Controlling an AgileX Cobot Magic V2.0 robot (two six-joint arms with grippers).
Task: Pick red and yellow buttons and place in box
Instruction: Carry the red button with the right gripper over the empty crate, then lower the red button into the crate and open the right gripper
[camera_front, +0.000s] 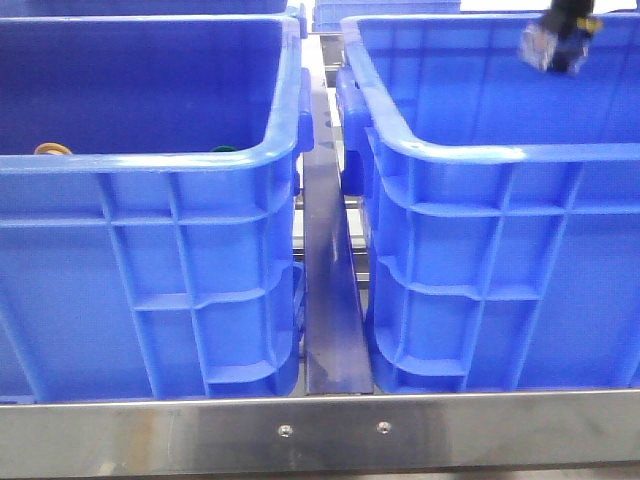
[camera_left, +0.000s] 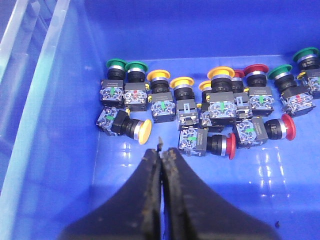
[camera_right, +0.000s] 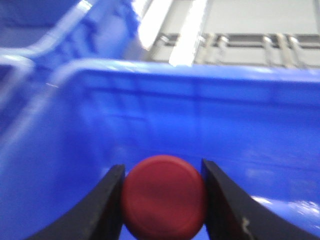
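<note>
Right gripper (camera_right: 162, 200) clamps smooth round red button (camera_right: 163, 196); ribbed box (camera_right: 190, 125).

No legible text, brand or number in any view, small labels on the contact blocks of the push buttons (camera_left: 220, 102) — green and red marks only, lettering too small to read, blue crates (camera_front: 150, 260) unmarked.

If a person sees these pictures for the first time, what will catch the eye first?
Probably the red button filling the right wrist view, clamped between the right gripper's black fingers above a blue crate. Next, the cluster of green, yellow and red push buttons on the floor of the other crate, just beyond the closed left gripper.
</note>
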